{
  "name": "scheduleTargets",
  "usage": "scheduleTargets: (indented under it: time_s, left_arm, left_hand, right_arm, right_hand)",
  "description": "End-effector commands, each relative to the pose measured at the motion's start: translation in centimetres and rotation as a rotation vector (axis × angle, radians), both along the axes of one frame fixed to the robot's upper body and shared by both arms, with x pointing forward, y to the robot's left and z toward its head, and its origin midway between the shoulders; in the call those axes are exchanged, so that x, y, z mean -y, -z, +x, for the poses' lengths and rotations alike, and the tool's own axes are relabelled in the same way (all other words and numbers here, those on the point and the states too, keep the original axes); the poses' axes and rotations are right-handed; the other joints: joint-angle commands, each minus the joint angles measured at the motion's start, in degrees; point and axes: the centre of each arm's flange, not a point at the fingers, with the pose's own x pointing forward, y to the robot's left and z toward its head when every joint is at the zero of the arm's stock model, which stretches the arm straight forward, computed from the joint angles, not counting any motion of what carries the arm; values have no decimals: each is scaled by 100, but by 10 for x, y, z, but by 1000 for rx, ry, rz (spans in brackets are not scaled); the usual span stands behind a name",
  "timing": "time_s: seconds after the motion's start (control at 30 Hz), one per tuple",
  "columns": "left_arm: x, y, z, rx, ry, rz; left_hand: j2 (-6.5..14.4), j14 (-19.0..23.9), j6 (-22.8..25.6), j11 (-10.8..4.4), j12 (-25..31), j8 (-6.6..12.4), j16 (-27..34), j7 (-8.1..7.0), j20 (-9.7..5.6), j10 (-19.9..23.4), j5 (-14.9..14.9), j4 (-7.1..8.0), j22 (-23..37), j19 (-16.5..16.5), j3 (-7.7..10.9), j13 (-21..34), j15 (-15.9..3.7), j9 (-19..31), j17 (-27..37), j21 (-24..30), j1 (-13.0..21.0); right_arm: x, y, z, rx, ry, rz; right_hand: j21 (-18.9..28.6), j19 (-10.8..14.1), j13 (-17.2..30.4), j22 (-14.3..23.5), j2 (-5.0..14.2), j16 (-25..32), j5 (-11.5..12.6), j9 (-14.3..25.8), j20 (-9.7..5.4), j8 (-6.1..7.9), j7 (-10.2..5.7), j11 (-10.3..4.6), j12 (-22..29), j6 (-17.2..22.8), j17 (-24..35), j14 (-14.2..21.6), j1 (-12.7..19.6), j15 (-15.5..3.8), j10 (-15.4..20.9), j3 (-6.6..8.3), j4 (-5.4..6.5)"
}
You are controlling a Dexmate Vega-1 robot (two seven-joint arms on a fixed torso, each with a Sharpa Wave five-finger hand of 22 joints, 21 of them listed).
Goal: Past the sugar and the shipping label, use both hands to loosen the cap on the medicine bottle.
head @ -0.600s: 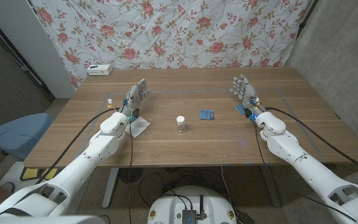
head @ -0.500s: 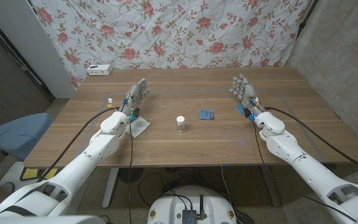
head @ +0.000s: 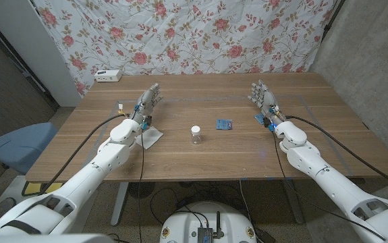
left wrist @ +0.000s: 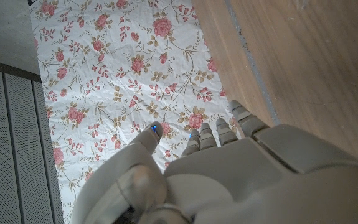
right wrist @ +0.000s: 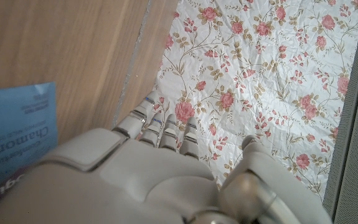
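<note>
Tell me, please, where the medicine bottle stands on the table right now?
In the head view the medicine bottle stands upright near the table's middle, between the two hands, with a small blue packet just to its right and a clear bag to its left.

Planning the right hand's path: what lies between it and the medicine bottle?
In the head view, a small blue packet lies between the right hand and the medicine bottle.

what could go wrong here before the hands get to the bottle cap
1. The medicine bottle is small and stands free mid-table; a one-sided touch may tip it over.
2. The left robot hand sits beside a clear packet and could drag it along.
3. The right robot hand is next to a blue sachet and could push it.
</note>
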Motion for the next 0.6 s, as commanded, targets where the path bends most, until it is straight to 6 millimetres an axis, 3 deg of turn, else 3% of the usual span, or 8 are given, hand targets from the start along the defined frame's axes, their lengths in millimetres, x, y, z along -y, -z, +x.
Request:
scheduleTargets:
  time_s: [0.03, 0.27, 0.6]
  left_arm:
    - [15, 3, -12, -1, -23, 57]
    - [23, 4, -22, 5, -6, 96]
    - [30, 6, -28, 19, 34, 115]
  left_hand:
    - [-32, -6, -18, -23, 29, 23, -3, -46, 44, -21, 25, -77, 18, -7, 10, 10, -27, 23, 11, 8, 90]
    - [-80, -12, -18, -72, 28, 20, -6, -86, 50, -19, 14, -158, 16, -29, 0, 8, -54, 21, 8, -2, 124]
    - [-251, -111, -62, -200, 8, 9, -22, -201, 120, -72, -2, -402, 10, -131, -43, 5, -132, 20, 10, -34, 227]
  right_arm:
    - [7, 2, -4, -11, 21, -31]
    - [11, 6, -6, -10, 33, -23]
    - [14, 11, -6, -15, 39, -27]
  right_hand:
    - [37, 20, 18, 30, -11, 27, 44, 23, -118, -4, -7, -60, 33, -9, 9, 46, 47, -32, 23, 16, -22]
    - [40, 22, 18, 30, 0, 29, 49, 22, -125, -3, -25, -70, 42, -9, 3, 56, 63, -49, 54, 26, -41]
    - [45, 33, 17, 30, 25, 32, 55, 20, -139, 15, -86, -115, 52, 39, -5, 74, 97, -65, 95, 50, -74]
